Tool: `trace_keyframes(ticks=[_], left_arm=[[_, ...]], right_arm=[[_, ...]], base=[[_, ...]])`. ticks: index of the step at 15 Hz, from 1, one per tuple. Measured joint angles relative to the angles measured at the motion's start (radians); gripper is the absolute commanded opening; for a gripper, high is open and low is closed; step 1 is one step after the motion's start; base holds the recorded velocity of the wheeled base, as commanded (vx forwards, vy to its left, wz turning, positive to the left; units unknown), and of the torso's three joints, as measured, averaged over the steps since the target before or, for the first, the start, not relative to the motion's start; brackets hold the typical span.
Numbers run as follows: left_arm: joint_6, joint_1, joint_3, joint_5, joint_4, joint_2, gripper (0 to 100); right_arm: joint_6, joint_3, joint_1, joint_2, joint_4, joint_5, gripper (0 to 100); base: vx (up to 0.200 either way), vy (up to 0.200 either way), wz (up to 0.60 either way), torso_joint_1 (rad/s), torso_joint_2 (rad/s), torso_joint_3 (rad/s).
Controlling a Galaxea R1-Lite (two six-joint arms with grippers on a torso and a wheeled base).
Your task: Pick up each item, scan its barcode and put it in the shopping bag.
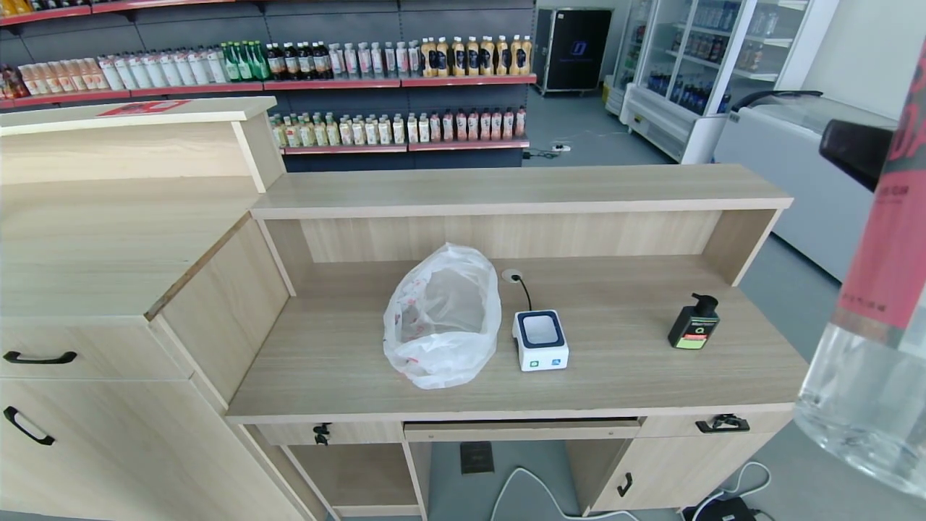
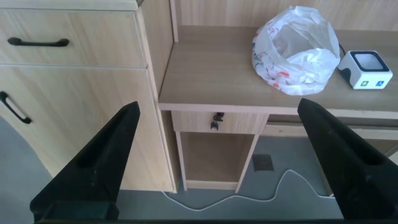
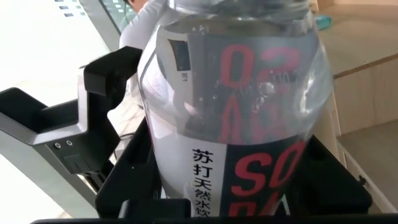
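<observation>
Clear pink-labelled bottle [image 1: 879, 289] clamped in right gripper [image 3: 224, 186], well right of shopping bag [image 1: 443, 316], left gripper [image 2: 214, 155] spread apart.

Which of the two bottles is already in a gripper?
The clear bottle with the pink label, clamped in the right gripper. The black pump bottle stands free on the counter, right of the scanner.
</observation>
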Motion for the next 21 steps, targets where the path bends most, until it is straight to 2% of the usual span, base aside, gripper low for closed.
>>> trace_keyframes(ticks=[11,14,17,19,21], left_arm=[[0.0,0.0,0.0,0.0,0.0,0.0,100],[0.0,0.0,0.0,0.0,0.0,0.0,100],[0.0,0.0,0.0,0.0,0.0,0.0,100],[0.0,0.0,0.0,0.0,0.0,0.0,100],[0.0,0.0,0.0,0.0,0.0,0.0,100]], right_arm=[[-0.002,0.031,-0.026,-0.038,-0.006,-0.005,0],[-0.038,0.031,-0.088,-0.027,-0.01,-0.008,0],[-0.212,0.046,-0.241,0.013,0.003,-0.03,0],[-0.411,0.07,-0.391,0.047,0.038,-0.034,0],[-0.592,0.09,-0.538,0.075,0.131,-0.048,0]], base=[[0.0,0.0,0.0,0.0,0.0,0.0],[0.0,0.0,0.0,0.0,0.0,0.0],[0.0,0.0,0.0,0.0,0.0,0.0],[0.0,0.0,0.0,0.0,0.0,0.0],[0.0,0.0,0.0,0.0,0.0,0.0]])
